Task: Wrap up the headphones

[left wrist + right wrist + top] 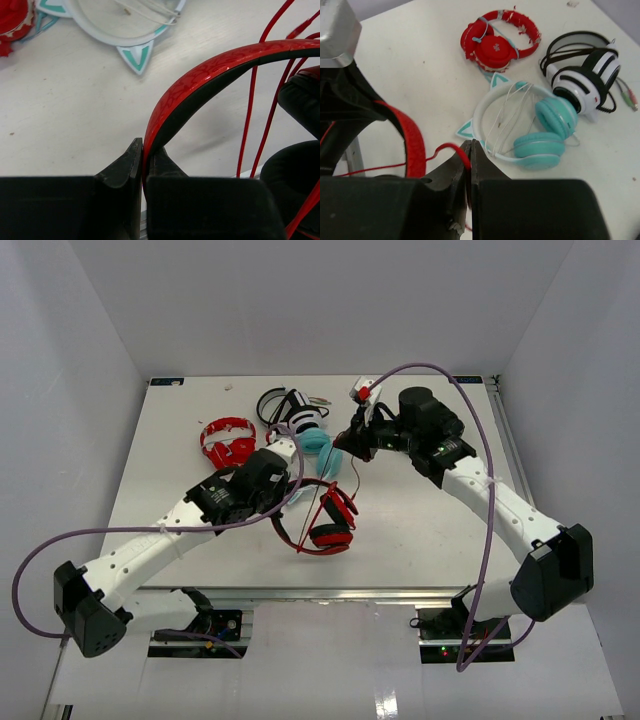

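Nearest the arm bases, the headphones (322,523) hang a little left of centre above the worktop (430,540). Their ear cups (331,536) are low, and the headband (210,75) arches up above the surface. The left gripper (144,167) has its jaws closed on the edge of that band, near the middle of the arch, with the red shell on one side and the black lining on the other. That looks a sound place to hold. The band is stiff and springy and should take a firm pinch without harm, though its glossy shell may slip if the pull comes sideways. The padded cups are soft and bulky, so they are poor places to grip.

Farther in, the thin red cable (447,145) runs to the right gripper (470,152), whose jaws are pressed together on a loop of it. The cable looks light, limp and easily kinked. I judge it wants gentle tension and guiding round the band or cups, with no yanking where it joins the cup.

Just beyond the work lie a teal cat-ear pair (545,132), a small red pair (495,45) and a white-and-black headset (587,75).
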Robot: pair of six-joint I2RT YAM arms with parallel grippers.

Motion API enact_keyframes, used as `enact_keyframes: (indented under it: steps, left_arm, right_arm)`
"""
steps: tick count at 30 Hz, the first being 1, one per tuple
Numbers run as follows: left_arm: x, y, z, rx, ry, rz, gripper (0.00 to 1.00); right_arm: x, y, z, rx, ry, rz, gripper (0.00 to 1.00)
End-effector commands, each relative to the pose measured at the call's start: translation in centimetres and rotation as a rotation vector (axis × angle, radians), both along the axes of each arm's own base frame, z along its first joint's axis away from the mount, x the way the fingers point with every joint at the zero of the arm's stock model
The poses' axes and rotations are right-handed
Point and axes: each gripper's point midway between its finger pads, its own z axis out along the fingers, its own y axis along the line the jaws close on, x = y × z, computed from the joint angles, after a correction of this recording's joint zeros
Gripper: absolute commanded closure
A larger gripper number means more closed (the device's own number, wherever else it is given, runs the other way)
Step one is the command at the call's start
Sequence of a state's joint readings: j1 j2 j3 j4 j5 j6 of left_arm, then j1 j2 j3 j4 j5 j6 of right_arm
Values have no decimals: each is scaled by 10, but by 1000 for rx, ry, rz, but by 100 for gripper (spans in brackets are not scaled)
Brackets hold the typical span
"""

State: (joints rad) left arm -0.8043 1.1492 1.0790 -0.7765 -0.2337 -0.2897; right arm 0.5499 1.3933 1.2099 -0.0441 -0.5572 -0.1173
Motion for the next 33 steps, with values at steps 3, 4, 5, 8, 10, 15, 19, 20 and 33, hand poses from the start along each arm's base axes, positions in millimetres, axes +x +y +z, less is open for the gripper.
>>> enact_keyframes:
  steps: [3, 4, 5, 8, 10, 15, 19, 20, 33]
  left_arm:
    - [20, 38, 0, 171, -74, 200, 100]
    - [22, 42, -1, 186, -78, 231, 100]
    - [24, 45, -1, 189, -83, 266, 100]
    - [34, 55, 3, 224, -115, 375, 100]
    - [40, 59, 7, 228, -137, 450, 100]
    - [53, 75, 12, 272, -199, 659, 100]
    - [55, 82, 11, 315, -210, 766, 100]
    - [56, 81, 12, 314, -208, 775, 100]
    - [59, 66, 36, 113, -224, 784, 100]
  right_arm:
    - [-22, 1, 22, -6, 37, 55, 92]
    - [-25, 2, 23, -5, 47, 60, 92]
    - [-28, 4, 22, -2, 64, 67, 92]
    - [-47, 11, 18, 21, 126, 147, 92]
    - [-61, 18, 14, 39, 155, 196, 92]
    - [-95, 40, 15, 91, 193, 322, 92]
    - [-114, 48, 13, 127, 224, 383, 92]
    - [-119, 48, 7, 126, 245, 384, 92]
    - [-134, 54, -34, 169, 310, 339, 92]
